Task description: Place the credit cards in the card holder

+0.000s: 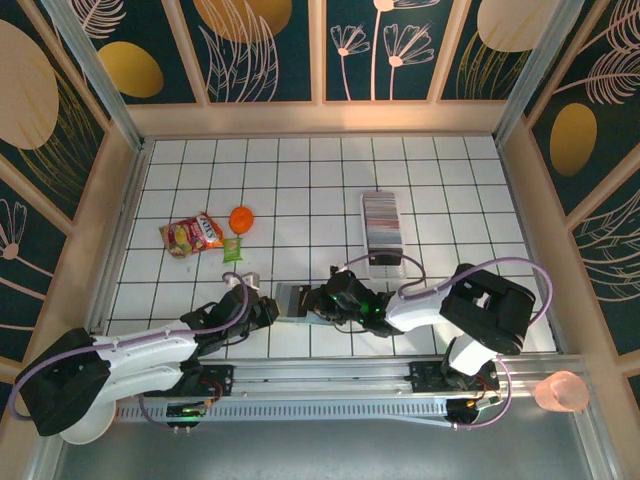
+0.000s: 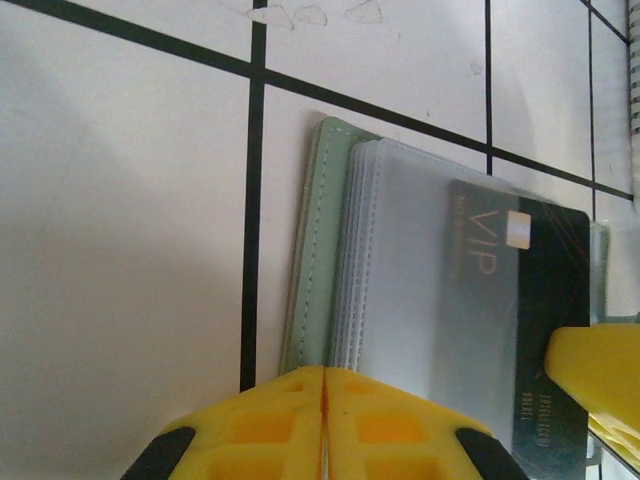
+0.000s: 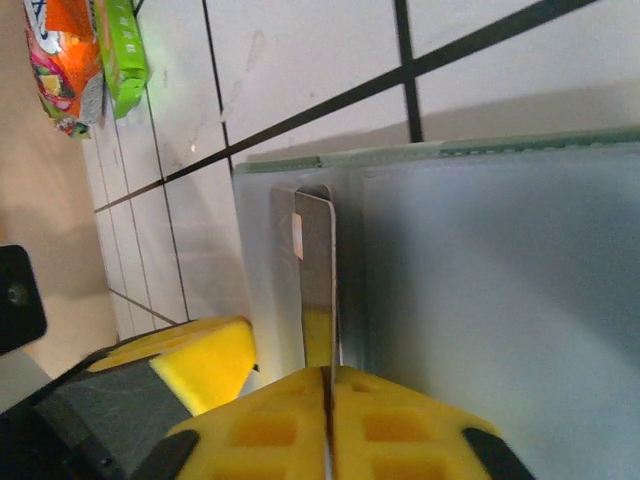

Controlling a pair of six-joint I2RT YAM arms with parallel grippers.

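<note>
The sage-green card holder [image 1: 292, 298] lies open on the tiled table between my two grippers, its frosted sleeves [image 2: 400, 280] facing up. My left gripper [image 2: 325, 372] is shut on the holder's left edge [image 1: 268, 306]. A dark credit card [image 2: 530, 330] marked VIP sits partly inside a sleeve. My right gripper [image 3: 328, 372] is shut on that card [image 3: 318, 270], seen edge-on and pointing into the holder [image 3: 500, 300]; from above this gripper [image 1: 322, 300] is at the holder's right side. More credit cards [image 1: 382, 222] stand as a striped row in a clear tray [image 1: 385, 262].
A snack bag [image 1: 190, 235], an orange round thing [image 1: 241, 218] and a green packet [image 1: 232, 250] lie to the left behind the holder. A pink cup [image 1: 562, 392] stands off the table at the right. Raised walls border the table.
</note>
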